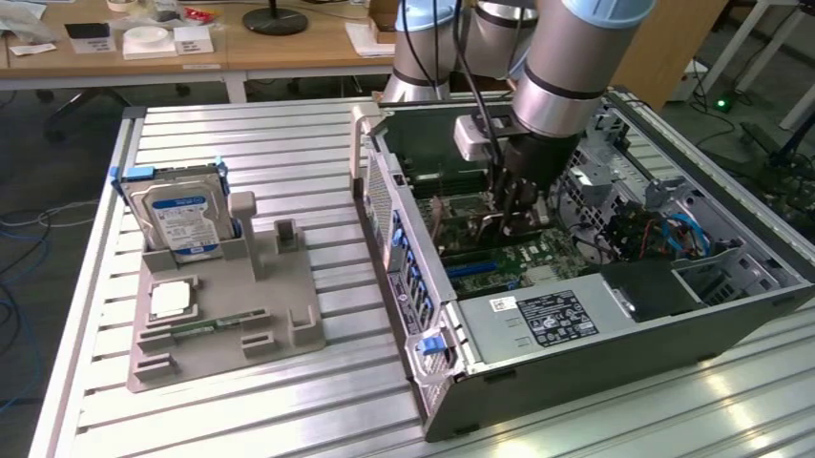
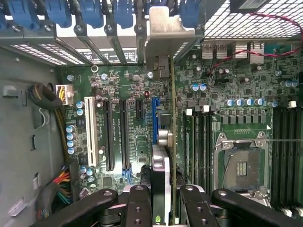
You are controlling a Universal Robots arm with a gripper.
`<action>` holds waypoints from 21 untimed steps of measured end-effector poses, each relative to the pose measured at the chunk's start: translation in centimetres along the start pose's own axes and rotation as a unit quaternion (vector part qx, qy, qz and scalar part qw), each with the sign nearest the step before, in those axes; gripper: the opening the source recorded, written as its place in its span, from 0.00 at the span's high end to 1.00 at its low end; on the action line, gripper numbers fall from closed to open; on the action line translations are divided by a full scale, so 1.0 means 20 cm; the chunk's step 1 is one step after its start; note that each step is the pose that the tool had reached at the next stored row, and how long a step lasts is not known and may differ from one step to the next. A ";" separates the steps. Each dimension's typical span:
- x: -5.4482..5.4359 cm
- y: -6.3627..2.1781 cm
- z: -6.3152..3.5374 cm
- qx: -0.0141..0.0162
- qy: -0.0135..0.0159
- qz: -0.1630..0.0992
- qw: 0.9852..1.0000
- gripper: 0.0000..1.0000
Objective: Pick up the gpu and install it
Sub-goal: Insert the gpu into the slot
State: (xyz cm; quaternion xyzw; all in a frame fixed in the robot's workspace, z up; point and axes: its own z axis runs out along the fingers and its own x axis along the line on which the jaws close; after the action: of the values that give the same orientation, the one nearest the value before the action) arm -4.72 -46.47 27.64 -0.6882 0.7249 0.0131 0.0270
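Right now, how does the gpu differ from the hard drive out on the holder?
The gpu is a thin card, seen edge-on; the hard drive is a thick silver block with a blue-white label.

The gpu is held between the gripper fingers inside the computer case, over the motherboard; the hard drive stands in the grey holder on the table, untouched.

Both stand on edge.

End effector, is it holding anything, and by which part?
The end effector grips the gpu by its upper edge, card standing edge-on over the motherboard.
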 end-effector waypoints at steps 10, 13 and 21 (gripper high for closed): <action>0.01 0.008 0.032 0.000 0.002 0.000 1.000 0.72; 0.01 0.007 0.041 0.000 0.004 0.000 1.000 0.72; 0.02 0.022 0.059 -0.001 0.004 0.000 1.000 0.72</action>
State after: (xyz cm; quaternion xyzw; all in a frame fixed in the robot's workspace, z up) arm -5.15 -46.71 26.43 -0.6883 0.7249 0.0110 0.0235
